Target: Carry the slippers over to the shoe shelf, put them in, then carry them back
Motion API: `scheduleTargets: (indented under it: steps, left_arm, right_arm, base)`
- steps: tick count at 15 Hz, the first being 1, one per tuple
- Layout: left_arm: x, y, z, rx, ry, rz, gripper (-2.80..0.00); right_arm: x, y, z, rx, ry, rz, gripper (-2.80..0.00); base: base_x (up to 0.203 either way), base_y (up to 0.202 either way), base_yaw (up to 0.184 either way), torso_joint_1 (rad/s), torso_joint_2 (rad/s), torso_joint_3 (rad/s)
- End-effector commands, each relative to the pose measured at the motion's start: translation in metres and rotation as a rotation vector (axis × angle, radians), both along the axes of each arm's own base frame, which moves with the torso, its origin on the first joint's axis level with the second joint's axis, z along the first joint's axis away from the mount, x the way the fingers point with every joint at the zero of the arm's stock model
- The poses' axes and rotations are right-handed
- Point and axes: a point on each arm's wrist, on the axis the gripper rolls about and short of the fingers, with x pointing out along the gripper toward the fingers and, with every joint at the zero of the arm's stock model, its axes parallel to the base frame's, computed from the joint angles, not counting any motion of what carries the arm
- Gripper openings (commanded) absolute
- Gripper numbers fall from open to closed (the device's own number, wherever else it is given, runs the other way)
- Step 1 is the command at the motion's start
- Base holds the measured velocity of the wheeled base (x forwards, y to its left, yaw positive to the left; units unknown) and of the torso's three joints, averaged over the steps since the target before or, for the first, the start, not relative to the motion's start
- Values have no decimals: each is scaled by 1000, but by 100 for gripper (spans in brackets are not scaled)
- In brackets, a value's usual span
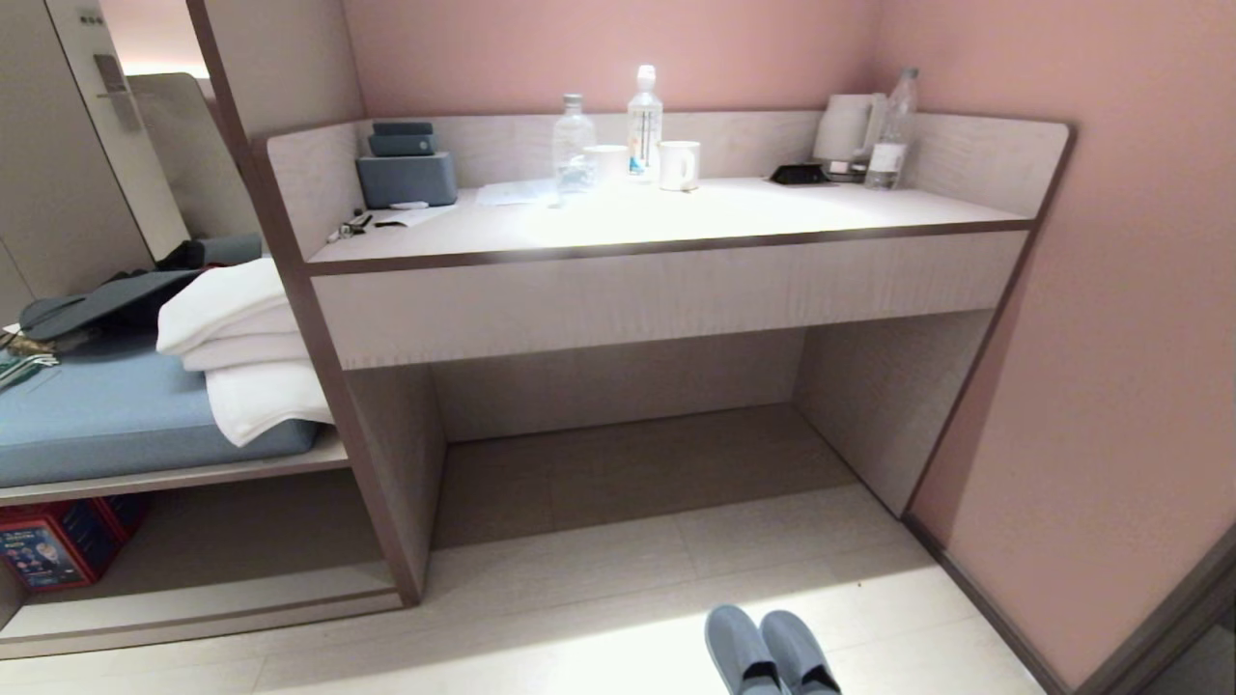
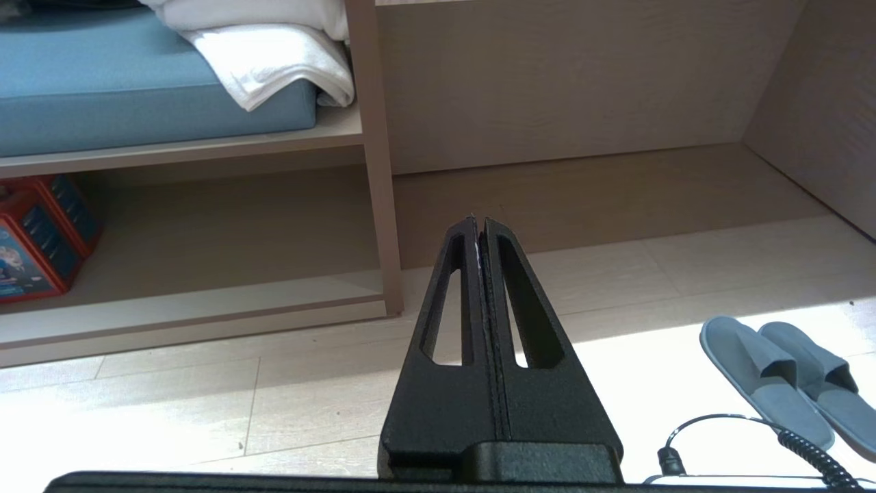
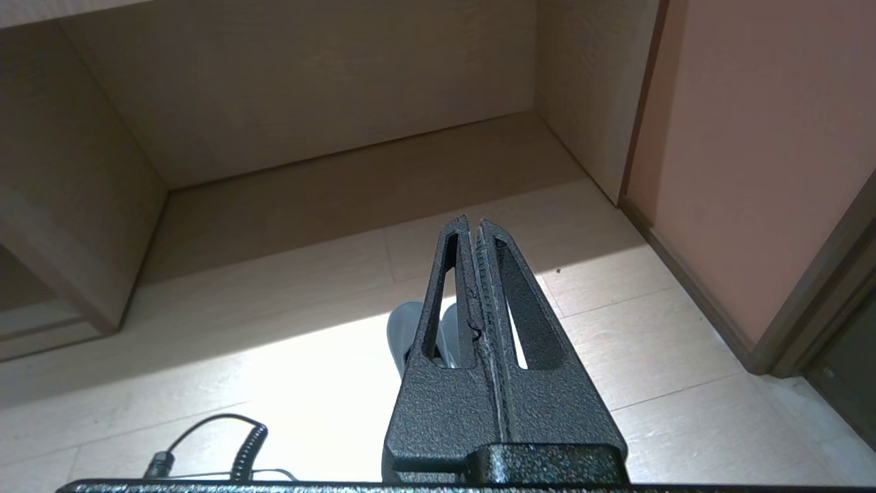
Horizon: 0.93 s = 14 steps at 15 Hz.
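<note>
On the pale floor (image 1: 579, 618) before the desk alcove (image 1: 628, 425): slippers (image 1: 771, 654), side by side. Just beyond and below the right gripper (image 3: 474, 222), fingers pressed together, empty. Left gripper (image 2: 479, 220) likewise closed, slippers (image 2: 787, 373) off to its side.

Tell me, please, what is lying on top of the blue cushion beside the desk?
Folded white towels lie on the blue cushion, one draping over its edge, with dark items behind. The cushion's far left is out of view.
</note>
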Motion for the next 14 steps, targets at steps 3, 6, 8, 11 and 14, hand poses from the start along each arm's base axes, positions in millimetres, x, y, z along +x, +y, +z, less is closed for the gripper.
scheduleTargets:
  steps: [3, 6, 8, 11, 14]
  left_arm:
    - [0, 0, 0, -1, -2, -1, -280]
    - [0, 0, 0, -1, -2, 0, -280]
    - [0, 0, 0, -1, -1, 0, -280]
    - [0, 0, 0, -1, -1, 0, -280]
    - [0, 0, 0, -1, -2, 0, -280]
  right_arm:
    - [0, 0, -1, -1, 1, -1, -280]
    - [0, 0, -1, -4, 1, 1, -280]
    - [0, 0, -1, -6, 1, 1, -280]
    - [0, 0, -1, -6, 1, 2, -280]
    - [0, 0, -1, -7, 2, 1, -280]
  base:
    - [0, 0, 0, 0, 0, 0]
    - [0, 0, 0, 0, 0, 0]
    - [6, -7, 65, -1, 3, 1]
    - [1, -10, 177, 2, 3, 4]
    - [0, -10, 179, 2, 1, 4]
